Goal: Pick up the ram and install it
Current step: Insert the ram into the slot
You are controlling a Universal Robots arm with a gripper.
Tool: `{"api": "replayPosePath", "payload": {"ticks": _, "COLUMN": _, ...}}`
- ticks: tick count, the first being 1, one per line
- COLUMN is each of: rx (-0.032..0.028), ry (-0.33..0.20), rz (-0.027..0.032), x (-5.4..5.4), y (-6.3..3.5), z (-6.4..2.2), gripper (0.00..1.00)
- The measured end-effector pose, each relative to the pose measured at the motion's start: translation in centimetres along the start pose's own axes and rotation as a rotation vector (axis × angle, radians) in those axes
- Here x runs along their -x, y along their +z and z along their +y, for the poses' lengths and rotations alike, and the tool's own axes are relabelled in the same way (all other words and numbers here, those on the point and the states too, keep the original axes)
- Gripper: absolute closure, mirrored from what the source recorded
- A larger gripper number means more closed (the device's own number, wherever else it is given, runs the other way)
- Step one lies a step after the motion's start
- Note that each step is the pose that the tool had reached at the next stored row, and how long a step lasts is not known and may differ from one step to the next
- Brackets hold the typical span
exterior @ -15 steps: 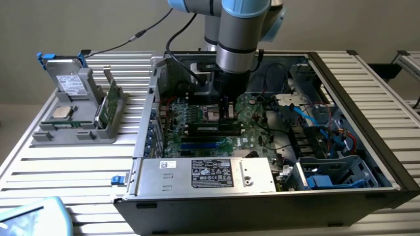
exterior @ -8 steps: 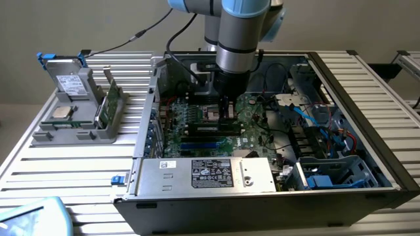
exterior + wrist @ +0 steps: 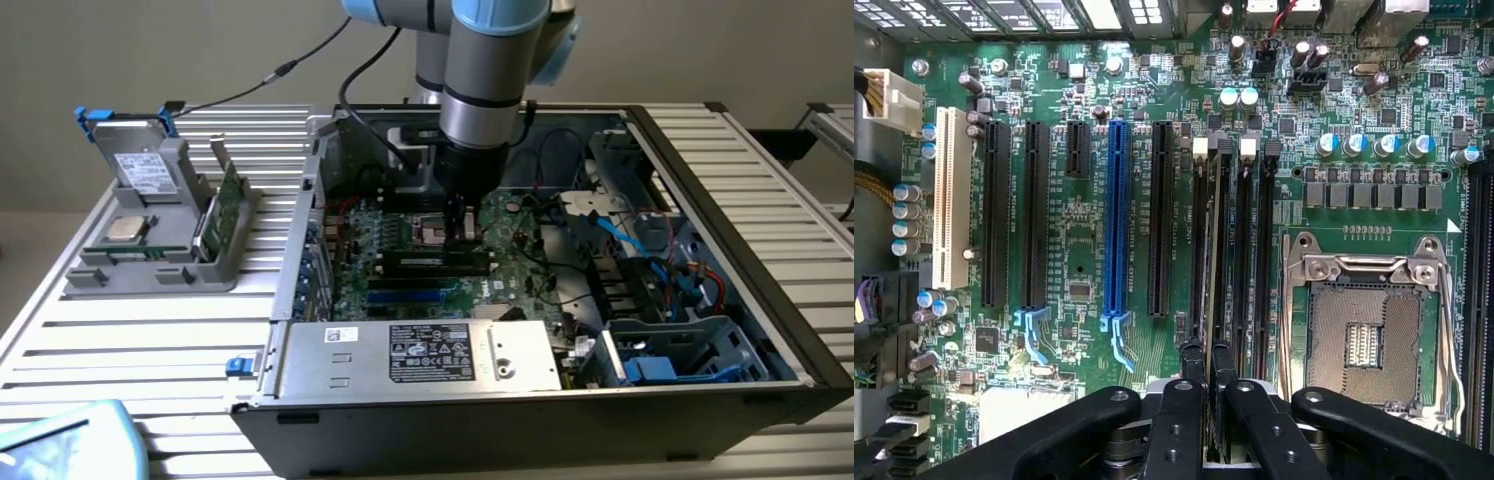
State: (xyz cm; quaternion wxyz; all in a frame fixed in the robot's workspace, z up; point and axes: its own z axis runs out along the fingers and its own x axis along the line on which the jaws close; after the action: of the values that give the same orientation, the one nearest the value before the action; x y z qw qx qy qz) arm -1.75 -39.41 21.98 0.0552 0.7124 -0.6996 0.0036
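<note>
**A:** Checking the exterior view: end effector (image 3: 463, 238) is down inside the case (image 3: 747, 300), over the middle of the motherboard (image 3: 380, 270). Ram in yet?

**B:** Wrist view: it's pinching the ram (image 3: 1210, 300) edge-on, right over a memory slot (image 3: 1266, 250). Picked up, sure. Seated? Can't tell.
</note>
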Motion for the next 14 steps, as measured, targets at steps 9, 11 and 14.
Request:
{"api": "replayPosePath", "payload": {"ticks": 9, "rx": 0.0133, "ry": -0.001, "rz": 0.0044, "x": 0.13, "y": -0.02, "z": -0.13, "gripper": 0.86}}
{"api": "replayPosePath", "payload": {"ticks": 11, "rx": 0.0152, "ry": -0.001, "rz": 0.0052, "x": 0.13, "y": -0.03, "z": -0.16, "gripper": 0.86}}
{"api": "replayPosePath", "payload": {"ticks": 14, "rx": 0.0166, "ry": -0.001, "rz": 0.0059, "x": 0.14, "y": -0.03, "z": -0.19, "gripper": 0.86}}
